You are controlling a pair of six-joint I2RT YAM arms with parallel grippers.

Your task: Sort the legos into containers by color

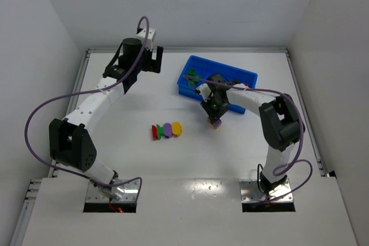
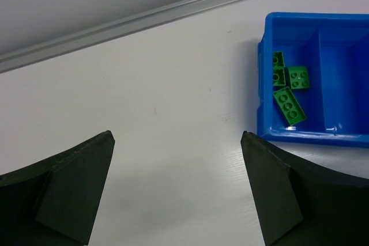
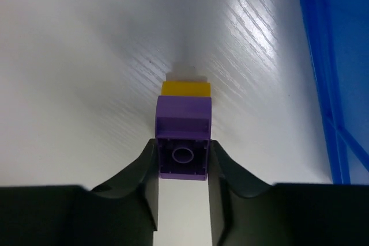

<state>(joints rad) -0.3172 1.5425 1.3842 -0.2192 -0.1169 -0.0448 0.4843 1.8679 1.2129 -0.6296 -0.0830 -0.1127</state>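
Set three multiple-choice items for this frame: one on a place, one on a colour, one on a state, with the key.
1. Where do the loose green bricks in the left wrist view lie?
A. In an end compartment of the blue bin
B. Outside the bin
C. On the bin's rim

2. What colour is the brick between the right gripper's fingers?
A. Red
B. Purple
C. Green

3. What state is the left gripper in?
A. Shut on a green brick
B. Shut on the bin wall
C. Open and empty

Key:
1 A: they lie inside the bin's walls, beside a divider.
2 B: the purple brick is clamped, with a yellow brick joined to its far end.
3 C: its fingers stand wide apart with nothing between them.
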